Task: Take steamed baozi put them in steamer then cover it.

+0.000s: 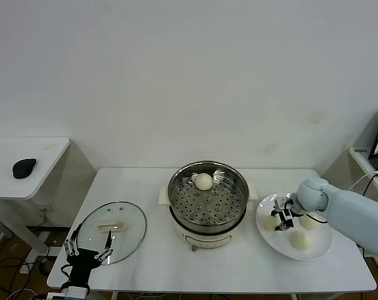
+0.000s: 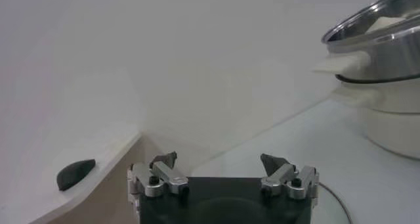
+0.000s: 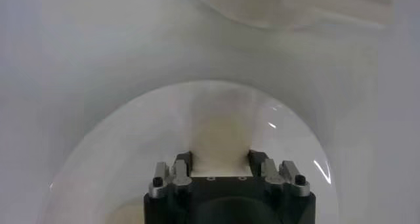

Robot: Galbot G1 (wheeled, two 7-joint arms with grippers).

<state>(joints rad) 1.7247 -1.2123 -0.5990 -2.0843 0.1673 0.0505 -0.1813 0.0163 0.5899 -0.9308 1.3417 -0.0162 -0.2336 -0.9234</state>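
In the steamer (image 1: 207, 200) at the table's middle sits one bun (image 1: 203, 181); three more wait on the plate (image 1: 323, 249) to its right. The right gripper (image 1: 282, 219) is clenched on one plate bun (image 3: 219, 138). The left gripper (image 1: 87, 252) hangs released by the glass lid (image 1: 112, 230), which is still off.

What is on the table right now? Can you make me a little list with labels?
steamer: steel pot in the middle of the white table, uncovered
bun in steamer: one baozi on the perforated tray
plate: white plate on the robot's right, three buns on it
right end effector: shut on a plate bun
other plate buns: and
lid: glass lid flat on the table, on the robot's left
left end effector: open, near the lid's edge
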